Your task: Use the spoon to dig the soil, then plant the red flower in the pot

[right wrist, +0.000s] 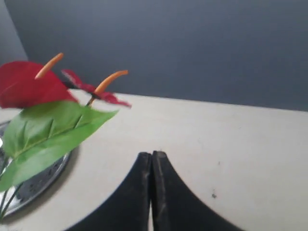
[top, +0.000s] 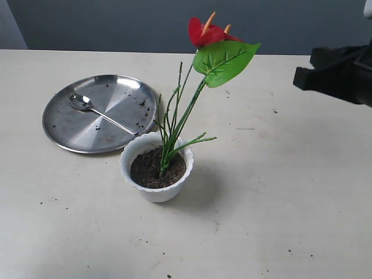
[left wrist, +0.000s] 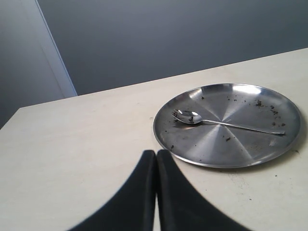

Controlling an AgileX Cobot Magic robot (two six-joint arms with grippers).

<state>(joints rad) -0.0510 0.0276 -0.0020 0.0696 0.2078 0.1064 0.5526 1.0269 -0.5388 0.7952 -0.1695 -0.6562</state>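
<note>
The white scalloped pot (top: 156, 187) stands near the table's middle, filled with dark soil (top: 150, 170). The red flower (top: 204, 33) stands in that soil, its stems rising and leaning right, its green leaf (top: 225, 60) below the blooms. The flower (right wrist: 29, 86) also fills one side of the right wrist view. The silver spoon (top: 99, 113) lies on the steel plate (top: 75, 133), seen too in the left wrist view as spoon (left wrist: 219, 122) on plate (left wrist: 231, 149). My left gripper (left wrist: 156, 153) is shut and empty, short of the plate. My right gripper (right wrist: 151, 155) is shut and empty, away from the flower.
Part of the right arm (top: 340, 72) hangs dark at the right edge of the exterior view. Soil crumbs (top: 290, 251) dot the beige table and the plate. A grey wall (top: 116, 23) runs behind the table's far edge.
</note>
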